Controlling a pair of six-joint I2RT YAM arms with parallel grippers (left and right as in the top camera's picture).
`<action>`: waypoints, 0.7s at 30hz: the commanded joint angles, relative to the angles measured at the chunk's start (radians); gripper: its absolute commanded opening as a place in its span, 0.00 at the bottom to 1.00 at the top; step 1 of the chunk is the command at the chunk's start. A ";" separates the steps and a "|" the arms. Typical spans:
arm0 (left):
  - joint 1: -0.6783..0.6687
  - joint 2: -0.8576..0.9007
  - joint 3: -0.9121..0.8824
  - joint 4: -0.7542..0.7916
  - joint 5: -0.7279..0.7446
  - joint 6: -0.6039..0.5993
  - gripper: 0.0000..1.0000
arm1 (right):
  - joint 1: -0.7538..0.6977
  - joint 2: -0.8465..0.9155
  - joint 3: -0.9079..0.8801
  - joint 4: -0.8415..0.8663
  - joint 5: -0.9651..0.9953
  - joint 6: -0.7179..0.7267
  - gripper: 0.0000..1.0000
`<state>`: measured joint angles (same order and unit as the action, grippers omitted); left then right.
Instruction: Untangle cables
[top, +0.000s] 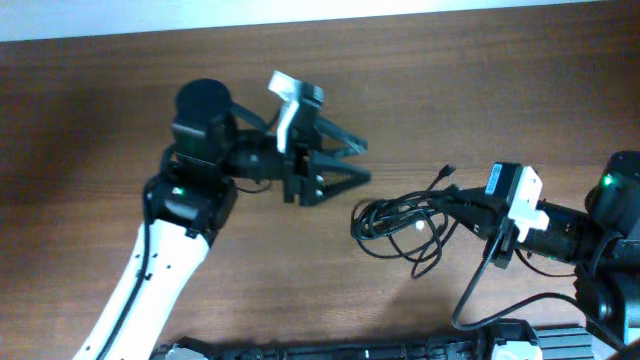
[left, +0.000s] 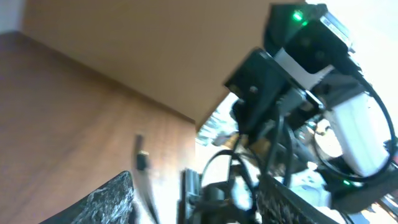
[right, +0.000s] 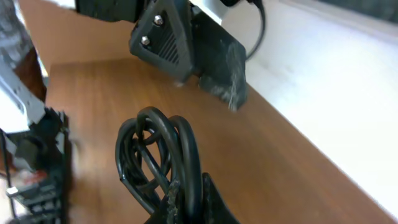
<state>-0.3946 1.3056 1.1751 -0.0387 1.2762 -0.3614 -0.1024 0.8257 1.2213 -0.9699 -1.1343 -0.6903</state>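
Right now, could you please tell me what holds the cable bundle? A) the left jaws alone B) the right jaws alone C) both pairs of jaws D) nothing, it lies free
B: the right gripper has its jaws shut on the cables, while the left gripper stands open and empty, apart from the bundle.

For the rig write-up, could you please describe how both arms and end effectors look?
The left arm has a white link, black joints and a green light; its end effector has black triangular fingers by a silver mount. The right arm is black, with a white camera box and a loose black cable.
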 joint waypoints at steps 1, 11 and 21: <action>-0.069 0.002 0.004 0.005 0.007 -0.012 0.64 | -0.002 -0.011 0.018 -0.005 -0.085 -0.174 0.04; -0.141 0.002 0.004 -0.003 0.006 -0.020 0.57 | -0.002 -0.011 0.018 0.009 -0.085 -0.196 0.04; -0.219 0.008 0.004 -0.143 -0.159 0.009 0.46 | -0.002 -0.011 0.018 0.042 -0.085 -0.196 0.04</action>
<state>-0.5976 1.3060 1.1755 -0.1616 1.1854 -0.3748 -0.1024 0.8257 1.2213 -0.9428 -1.1786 -0.8829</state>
